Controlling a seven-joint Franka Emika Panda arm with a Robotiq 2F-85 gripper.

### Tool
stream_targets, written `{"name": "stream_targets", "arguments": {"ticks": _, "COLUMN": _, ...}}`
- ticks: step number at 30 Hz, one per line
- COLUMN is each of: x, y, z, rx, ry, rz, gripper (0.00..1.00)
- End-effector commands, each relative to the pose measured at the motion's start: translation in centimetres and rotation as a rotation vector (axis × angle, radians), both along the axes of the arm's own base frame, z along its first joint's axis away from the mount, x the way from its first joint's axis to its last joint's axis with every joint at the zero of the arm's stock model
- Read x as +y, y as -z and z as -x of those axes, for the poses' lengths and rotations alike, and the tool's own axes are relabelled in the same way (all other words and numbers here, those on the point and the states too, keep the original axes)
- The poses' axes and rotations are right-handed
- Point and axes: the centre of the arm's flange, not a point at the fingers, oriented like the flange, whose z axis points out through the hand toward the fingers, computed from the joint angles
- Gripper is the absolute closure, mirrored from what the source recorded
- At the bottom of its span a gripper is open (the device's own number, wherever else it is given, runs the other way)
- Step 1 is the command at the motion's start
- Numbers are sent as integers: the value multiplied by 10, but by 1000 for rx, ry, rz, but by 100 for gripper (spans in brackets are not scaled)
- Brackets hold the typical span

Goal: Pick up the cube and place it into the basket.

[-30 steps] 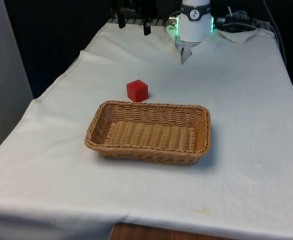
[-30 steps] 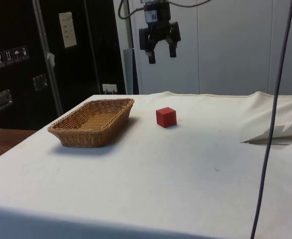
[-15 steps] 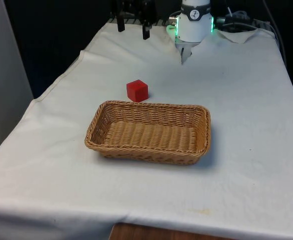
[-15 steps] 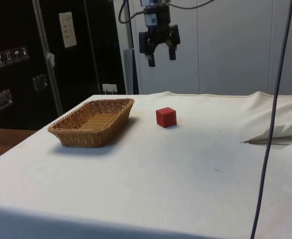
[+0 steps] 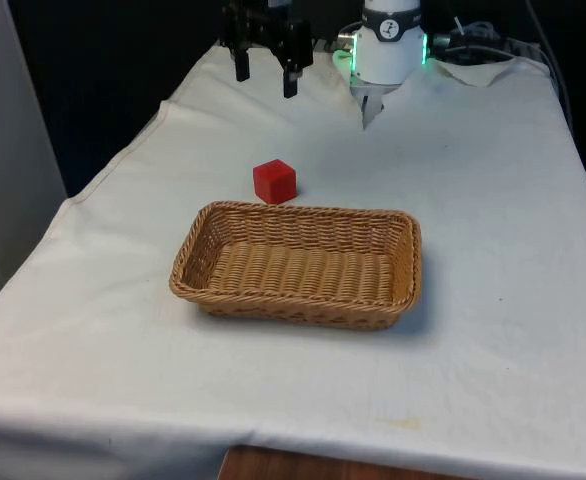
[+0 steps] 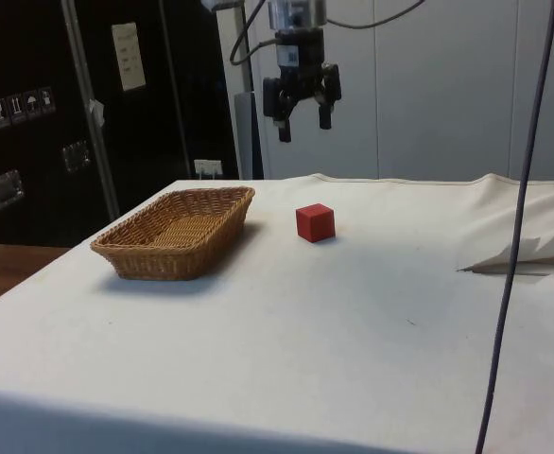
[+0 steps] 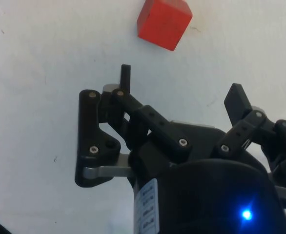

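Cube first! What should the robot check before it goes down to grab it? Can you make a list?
1. Fingers apart: the gripper is open with nothing in it. Ok.
2. Cube free to grab: the red cube sits alone on the cloth, touching nothing. Ok.
3. Gripper lined up over the cube: in the wrist view the cube lies beyond the fingertips, not between them. Not ok.
4. Gripper low enough: in the side view it hangs high above the cube. Not ok.
5. Basket ready: the basket is upright, empty and close beside the cube. Ok.
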Motion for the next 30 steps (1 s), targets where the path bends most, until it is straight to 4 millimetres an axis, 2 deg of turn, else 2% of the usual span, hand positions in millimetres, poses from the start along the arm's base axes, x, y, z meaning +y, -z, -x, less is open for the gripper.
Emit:
{"name": "stream_targets", "arguments": {"ticks": 1, "x": 0, "y": 2, "z": 0, "rx": -10, "ry": 3, "rz": 4, "gripper": 0}}
{"name": "stream_targets", "arguments": {"ticks": 12, "x": 2, "y": 18, "z": 11, "rx": -12, "ry": 6, "rz": -1, "gripper": 0}}
{"name": "stream_targets", "arguments": {"ticks": 21, "x": 9, "y": 43, "z": 11, "rx": -17, "ry": 18, "rz": -1, "gripper": 0}}
{"name": "stream_targets", "arguments": {"ticks": 30, "x": 10, "y": 56, "z": 12, "rx": 1, "ry": 22, "rz": 9, "gripper": 0}}
